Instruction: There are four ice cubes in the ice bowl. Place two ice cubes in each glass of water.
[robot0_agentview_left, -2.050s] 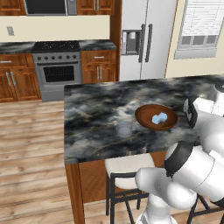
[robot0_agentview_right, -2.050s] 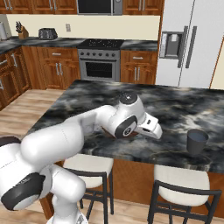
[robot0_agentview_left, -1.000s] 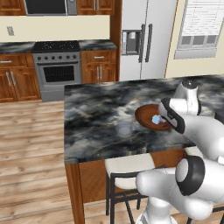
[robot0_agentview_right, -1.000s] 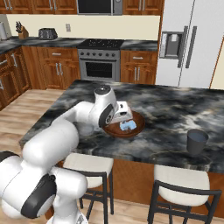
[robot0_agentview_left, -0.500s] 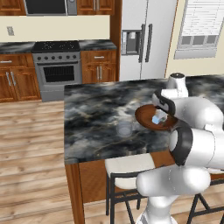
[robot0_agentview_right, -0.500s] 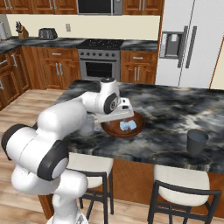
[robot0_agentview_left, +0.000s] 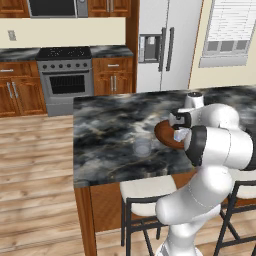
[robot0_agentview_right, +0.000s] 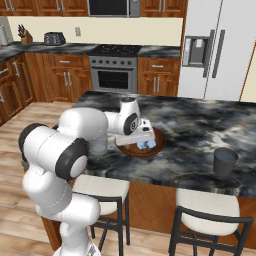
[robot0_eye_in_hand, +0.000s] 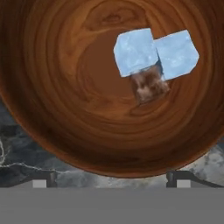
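The gripper (robot0_eye_in_hand: 111, 183) hangs low over the ice bowl (robot0_eye_in_hand: 52, 109), its two fingertips (robot0_eye_in_hand: 43, 180) spread wide and closed on nothing, one near each lower corner of the hand view. Inside the bowl, two ice cubes (robot0_eye_in_hand: 135, 51) lie side by side and touching, off-centre on the wooden floor, with a third, clearer cube (robot0_eye_in_hand: 149, 85) tucked against them; a fourth cannot be made out. The bowl's near rim curves just ahead of the fingertips, and dark marble shows below it.

From the right base view, the bowl (robot0_agentview_right: 156, 146) sits on the island counter (robot0_agentview_right: 200, 125) close to its front edge, partly covered by the hand (robot0_agentview_right: 137, 134), pale cubes (robot0_agentview_right: 148, 144) showing beside it. A glass (robot0_agentview_right: 225, 162) stands well apart along the same front edge, with open marble between it and the bowl. In the left base view, another glass (robot0_agentview_left: 143, 146) stands on the counter (robot0_agentview_left: 110, 130) near the bowl (robot0_agentview_left: 164, 134), on the side away from the arm, with bare counter around it. Two stools (robot0_agentview_right: 205, 212) stand under the counter's front overhang.
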